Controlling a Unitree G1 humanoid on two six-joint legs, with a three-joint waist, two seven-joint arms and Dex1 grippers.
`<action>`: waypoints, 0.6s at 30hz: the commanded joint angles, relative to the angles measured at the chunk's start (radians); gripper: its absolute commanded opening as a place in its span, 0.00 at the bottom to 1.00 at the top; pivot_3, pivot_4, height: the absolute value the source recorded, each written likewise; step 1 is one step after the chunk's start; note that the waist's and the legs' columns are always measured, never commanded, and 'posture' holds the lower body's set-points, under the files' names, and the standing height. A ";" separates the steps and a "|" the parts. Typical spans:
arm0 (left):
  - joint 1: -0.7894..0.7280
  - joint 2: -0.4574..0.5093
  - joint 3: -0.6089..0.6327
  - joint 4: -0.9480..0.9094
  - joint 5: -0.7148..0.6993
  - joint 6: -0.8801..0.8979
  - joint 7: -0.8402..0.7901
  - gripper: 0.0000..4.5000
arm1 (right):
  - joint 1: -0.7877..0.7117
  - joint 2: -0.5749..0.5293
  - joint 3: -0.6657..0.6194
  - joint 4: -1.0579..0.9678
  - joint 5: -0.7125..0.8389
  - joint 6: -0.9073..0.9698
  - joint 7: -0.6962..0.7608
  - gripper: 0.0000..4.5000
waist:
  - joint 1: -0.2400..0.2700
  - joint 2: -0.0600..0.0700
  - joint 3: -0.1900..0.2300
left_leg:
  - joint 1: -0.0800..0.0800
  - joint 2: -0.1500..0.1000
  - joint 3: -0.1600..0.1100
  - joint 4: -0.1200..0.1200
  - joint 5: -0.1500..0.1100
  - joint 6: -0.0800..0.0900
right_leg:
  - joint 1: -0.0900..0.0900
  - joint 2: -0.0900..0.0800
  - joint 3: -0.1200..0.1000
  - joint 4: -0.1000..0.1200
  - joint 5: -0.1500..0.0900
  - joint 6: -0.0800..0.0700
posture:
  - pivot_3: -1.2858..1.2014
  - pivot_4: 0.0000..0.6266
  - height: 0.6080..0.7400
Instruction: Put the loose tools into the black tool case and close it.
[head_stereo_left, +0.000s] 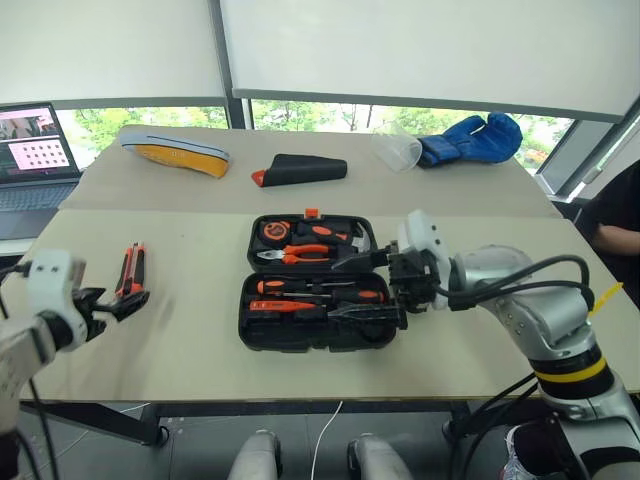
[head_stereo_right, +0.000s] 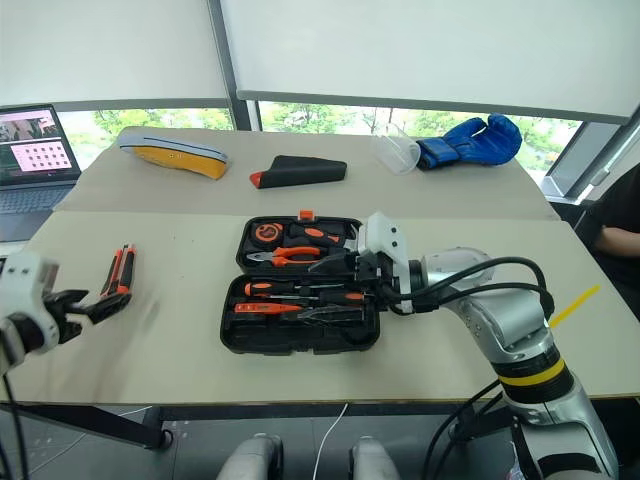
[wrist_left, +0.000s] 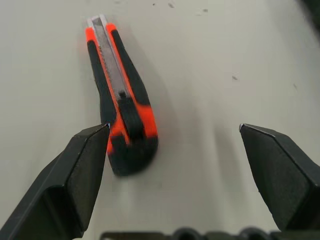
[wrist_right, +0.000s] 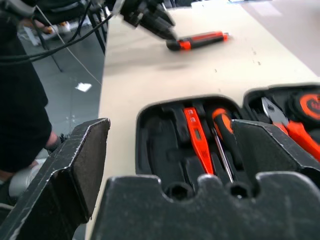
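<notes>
One knife (wrist_left: 121, 102) was found loose on the table (head_stereo_left: 200, 340), the left end effector (wrist_left: 175, 150) spread wide for pickup; the right end effector (head_stereo_left: 365, 285) was held wide, empty, over the open case (head_stereo_left: 262, 335).

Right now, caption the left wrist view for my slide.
Open left gripper approaches the orange-and-black utility knife lying on the table.

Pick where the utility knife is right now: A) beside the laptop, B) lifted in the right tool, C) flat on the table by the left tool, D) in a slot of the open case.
C: the utility knife lies flat on the table, just ahead of the open left tool and apart from the case.
</notes>
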 joint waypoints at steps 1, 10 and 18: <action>-0.108 0.029 -0.081 0.144 0.065 0.001 0.031 0.99 | 0.013 -0.006 -0.031 -0.054 -0.034 -0.038 -0.032 1.00 | -0.006 0.000 0.000 | 0.000 0.000 0.000 0.000 0.000 0.001 | -0.001 0.001 0.000 0.000 0.001 0.000 | 0.52 0.24 1.00; -0.299 0.006 -0.208 0.431 0.157 -0.012 0.044 0.99 | 0.069 -0.018 -0.051 -0.110 -0.061 -0.036 -0.082 1.00 | -0.001 0.000 0.000 | -0.001 -0.001 0.001 -0.004 0.000 0.000 | -0.002 0.001 0.002 0.000 -0.002 -0.001 | 0.52 0.24 1.00; -0.277 0.014 -0.242 0.392 0.131 -0.008 -0.060 0.62 | 0.078 -0.031 -0.067 -0.117 -0.071 -0.037 -0.092 1.00 | -0.002 0.000 0.000 | 0.001 -0.001 0.001 -0.004 0.001 -0.001 | -0.001 0.001 0.002 0.001 -0.001 0.000 | 0.52 0.24 1.00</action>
